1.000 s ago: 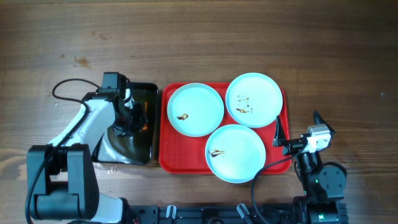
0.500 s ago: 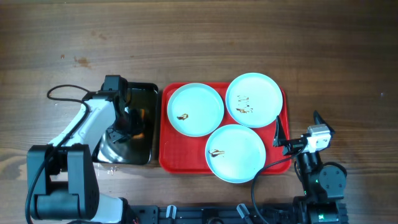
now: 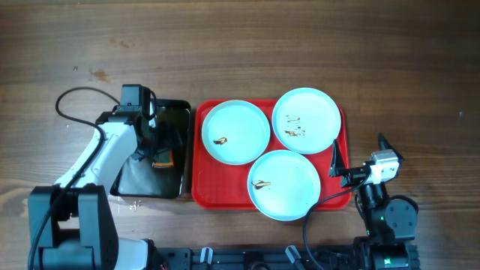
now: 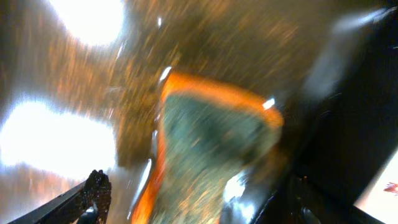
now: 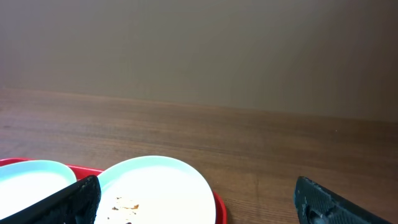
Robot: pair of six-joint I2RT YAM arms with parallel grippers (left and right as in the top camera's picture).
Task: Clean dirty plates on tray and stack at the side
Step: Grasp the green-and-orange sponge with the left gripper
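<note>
- The large red rectangular plastic tray (image 3: 201, 193) lies in the middle of the brown wooden bench (image 3: 300, 45).
- Three round pale mint-blue plates sit on it close together: one at the left (image 3: 236, 124), one at the far right (image 3: 307, 105) and one at the front (image 3: 289, 195). The front one reaches over the tray's near rim.
- Each plate bears brown food specks.
- A smaller black metal rectangular pan (image 3: 169, 184) stands just beside the tray's left edge, with an orange and green sponge (image 3: 163, 159) lying in it.
- The left pincer (image 3: 148, 144) hangs over the pan by the sponge. In its wrist view the fingers stand apart with the sponge between them, gripping nothing.
- The right pincer (image 5: 196, 186) waits at the tray's right edge, spread wide and empty, facing the speckled far plate.
</note>
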